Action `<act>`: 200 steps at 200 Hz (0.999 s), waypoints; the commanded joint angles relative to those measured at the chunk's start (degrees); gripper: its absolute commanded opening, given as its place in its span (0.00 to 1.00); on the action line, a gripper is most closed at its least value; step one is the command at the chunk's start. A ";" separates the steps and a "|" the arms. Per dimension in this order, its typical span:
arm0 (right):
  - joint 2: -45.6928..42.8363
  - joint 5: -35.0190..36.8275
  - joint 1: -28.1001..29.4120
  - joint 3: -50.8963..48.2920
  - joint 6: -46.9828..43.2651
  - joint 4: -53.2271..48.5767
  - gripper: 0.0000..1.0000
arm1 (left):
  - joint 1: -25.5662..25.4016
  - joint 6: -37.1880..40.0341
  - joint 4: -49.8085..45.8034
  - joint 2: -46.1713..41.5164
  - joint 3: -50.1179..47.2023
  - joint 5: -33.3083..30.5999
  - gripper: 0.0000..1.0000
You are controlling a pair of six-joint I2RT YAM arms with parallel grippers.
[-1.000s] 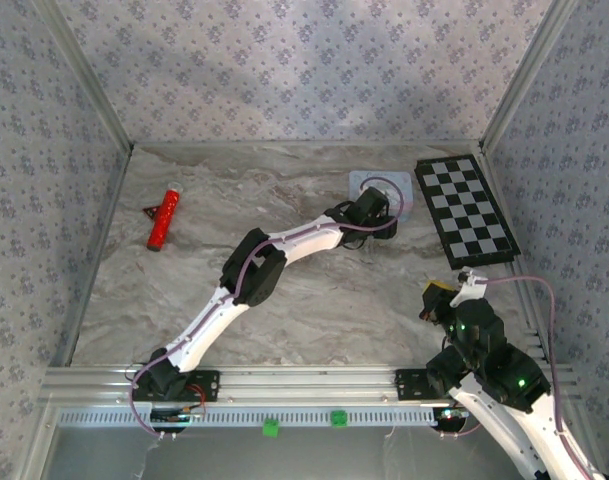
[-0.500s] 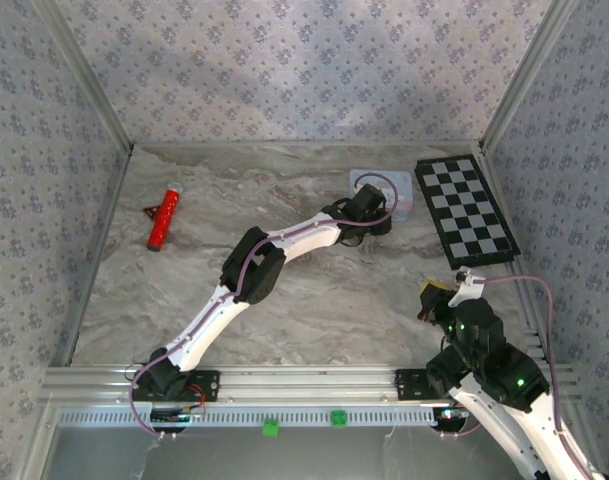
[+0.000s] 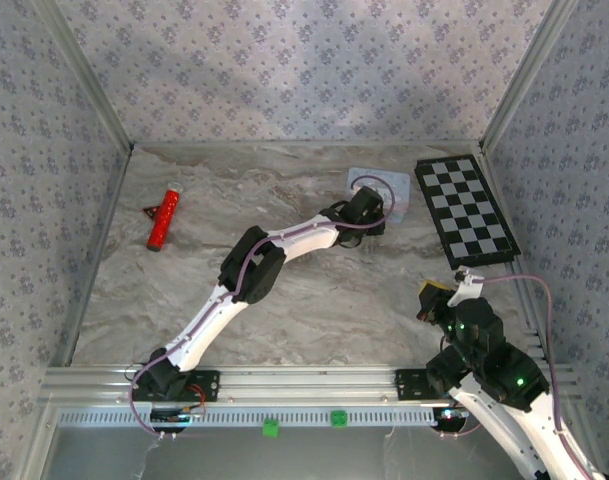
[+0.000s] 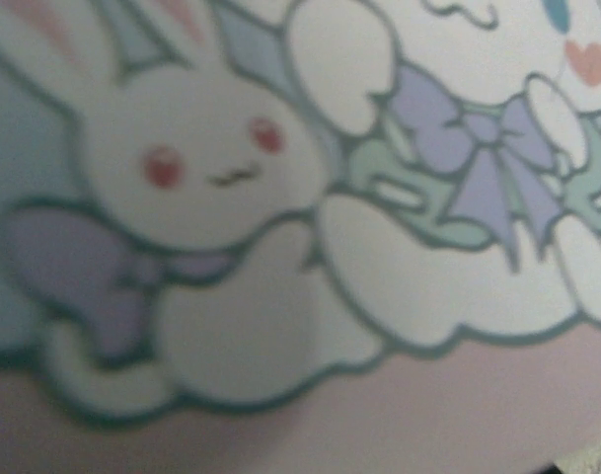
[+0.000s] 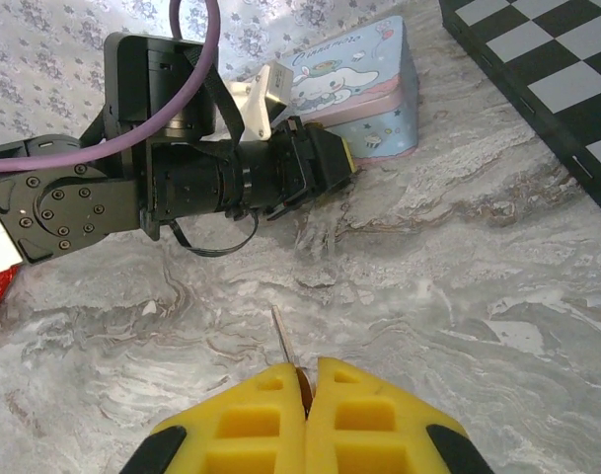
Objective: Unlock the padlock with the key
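Observation:
My right gripper (image 5: 310,380) (image 3: 433,292) is shut on the key (image 5: 283,341), whose thin metal blade sticks out ahead of the yellow fingers above the marble table. The left arm stretches to the back. Its gripper (image 5: 338,161) (image 3: 364,212) is right up against the near side of the pale blue cartoon tin (image 5: 364,74) (image 3: 386,185). In the left wrist view the tin's rabbit print (image 4: 211,178) is blurred and very close to the lens. How the left jaws stand is unclear. The padlock is hidden.
A black-and-white checkerboard (image 3: 464,210) (image 5: 547,69) lies at the back right beside the tin. A red cylinder (image 3: 164,217) and a small dark piece (image 3: 150,211) lie at the back left. Patterned walls enclose three sides.
The left gripper has edged left and in against the tin's near side. The right arm and the key have not moved.

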 commanded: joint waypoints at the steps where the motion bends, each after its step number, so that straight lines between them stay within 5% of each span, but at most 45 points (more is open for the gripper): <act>1: 1.26 -0.89 -0.25 -0.25 -1.05 1.20 0.00 | 0.89 -1.09 -0.78 -3.60 -4.57 -3.29 0.17; 75: 6.88 -6.88 -0.42 -0.78 0.50 4.61 0.00 | 5.56 -3.31 7.04 -20.23 -32.31 -8.19 0.12; 116: 16.96 -14.76 -2.03 -0.03 1.48 9.78 0.00 | 9.45 -4.43 10.87 -31.44 -49.75 -8.63 0.11; 200: 32.94 -24.75 -4.02 -1.95 6.99 24.91 0.00 | 9.38 -10.38 9.40 -44.97 -68.61 -6.99 0.11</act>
